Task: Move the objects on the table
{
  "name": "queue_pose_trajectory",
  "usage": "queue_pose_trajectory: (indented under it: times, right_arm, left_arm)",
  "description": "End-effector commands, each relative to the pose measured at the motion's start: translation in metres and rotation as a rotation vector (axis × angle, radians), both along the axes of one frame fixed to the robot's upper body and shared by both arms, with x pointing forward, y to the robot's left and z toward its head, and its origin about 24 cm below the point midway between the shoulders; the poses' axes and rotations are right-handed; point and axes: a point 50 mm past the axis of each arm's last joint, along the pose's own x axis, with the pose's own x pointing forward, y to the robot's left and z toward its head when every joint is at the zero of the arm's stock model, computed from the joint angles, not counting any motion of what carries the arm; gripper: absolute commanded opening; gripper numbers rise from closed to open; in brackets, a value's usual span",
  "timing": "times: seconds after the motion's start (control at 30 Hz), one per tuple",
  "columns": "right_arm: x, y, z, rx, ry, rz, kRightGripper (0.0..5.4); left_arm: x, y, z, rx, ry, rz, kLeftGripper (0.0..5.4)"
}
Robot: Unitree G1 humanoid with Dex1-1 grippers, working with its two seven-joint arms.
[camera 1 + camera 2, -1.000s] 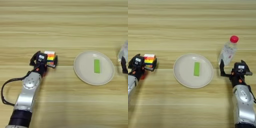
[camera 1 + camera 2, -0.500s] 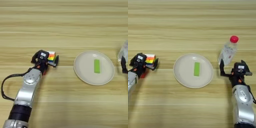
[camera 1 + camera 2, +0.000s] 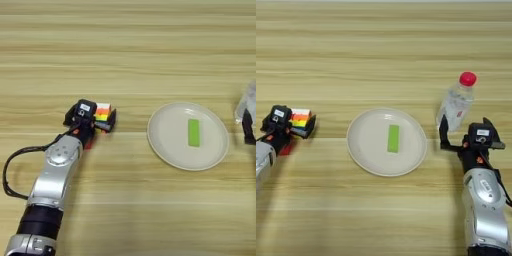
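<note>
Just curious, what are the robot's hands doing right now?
Left gripper around the puzzle cube. Right gripper open beside the bottle. Plate between, nothing blocking.

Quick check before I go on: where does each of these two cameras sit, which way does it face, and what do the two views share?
Left eye view: on the robot's head, looking down on the table; it shows the front part of the left arm, with the left gripper at the puzzle cube, and only a sliver of the right side.
Right eye view: same head, same downward look, reaching further right; it shows the right arm, with the right gripper open beside the bottle.
Both views share the plate, the green strip and the puzzle cube.
</note>
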Motion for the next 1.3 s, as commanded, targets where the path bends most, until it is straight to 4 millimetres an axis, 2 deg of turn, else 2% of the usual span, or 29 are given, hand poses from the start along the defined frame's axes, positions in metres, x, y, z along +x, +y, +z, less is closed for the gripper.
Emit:
queue_pose_trajectory:
  times: [0.03,0.43,0.7,0.83,1.1,1.3]
  right_arm:
    - [0.002,0.0,0.003,0.0,-0.009,-0.003,5.4]
    - [0.002,-0.001,0.004,-0.004,-0.011,-0.005,5.4]
    - [0.002,-0.001,0.004,-0.004,-0.009,-0.006,5.4]
    - [0.002,-0.001,0.004,-0.003,-0.009,-0.006,5.4]
    - [0.002,-0.001,0.001,0.002,0.0,-0.005,5.4]
    - [0.002,0.0,0.001,0.005,0.0,-0.005,5.4]
  left_arm:
    - [-0.013,0.006,-0.028,0.003,0.142,0.021,4.53]
    - [-0.013,0.006,-0.027,-0.013,0.136,0.018,3.31]
    - [-0.012,0.005,-0.023,-0.028,0.111,0.013,3.29]
    - [-0.009,0.004,-0.014,-0.03,0.075,0.008,3.29]
    - [0.002,-0.02,0.015,-0.024,-0.021,-0.084,3.29]
    - [0.006,-0.037,0.025,-0.022,-0.046,-0.136,3.29]
